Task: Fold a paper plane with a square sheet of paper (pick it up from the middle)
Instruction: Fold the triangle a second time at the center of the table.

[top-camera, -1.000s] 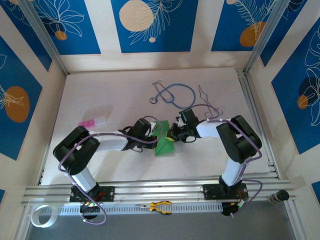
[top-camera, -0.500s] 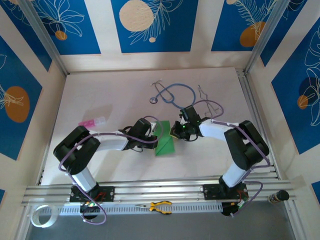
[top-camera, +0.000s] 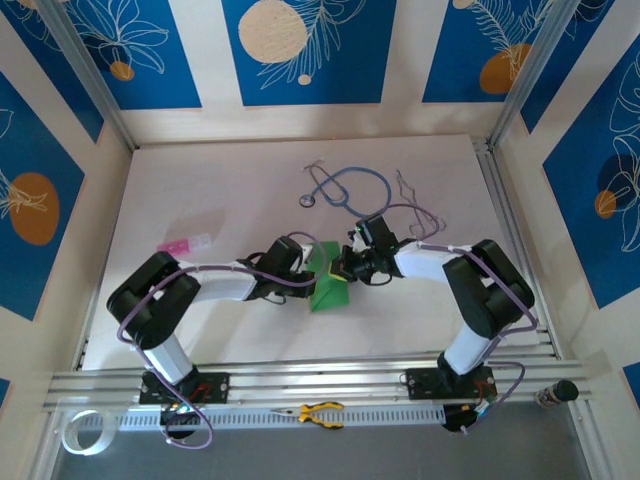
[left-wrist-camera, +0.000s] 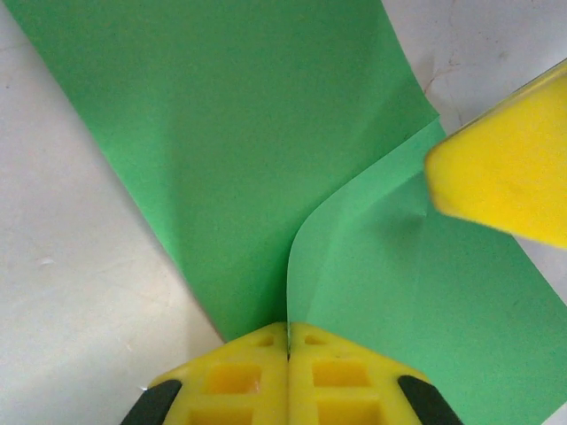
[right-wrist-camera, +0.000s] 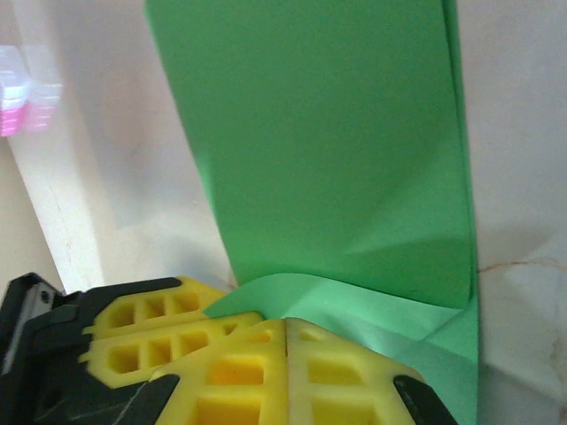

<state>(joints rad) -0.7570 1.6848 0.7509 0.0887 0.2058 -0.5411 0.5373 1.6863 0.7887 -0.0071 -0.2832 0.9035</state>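
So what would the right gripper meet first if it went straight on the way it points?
The green sheet that the right gripper is shut on rises directly ahead. The left gripper, close beside it, may come next; depth is unclear.

Both arms (top-camera: pixel 215 283): white links, black joints, purple cables (top-camera: pixel 122 322) looping alongside. Left gripper (left-wrist-camera: pixel 288 341) and right gripper (right-wrist-camera: pixel 285 332) have yellow fingers (left-wrist-camera: pixel 235 376) with square pockets.
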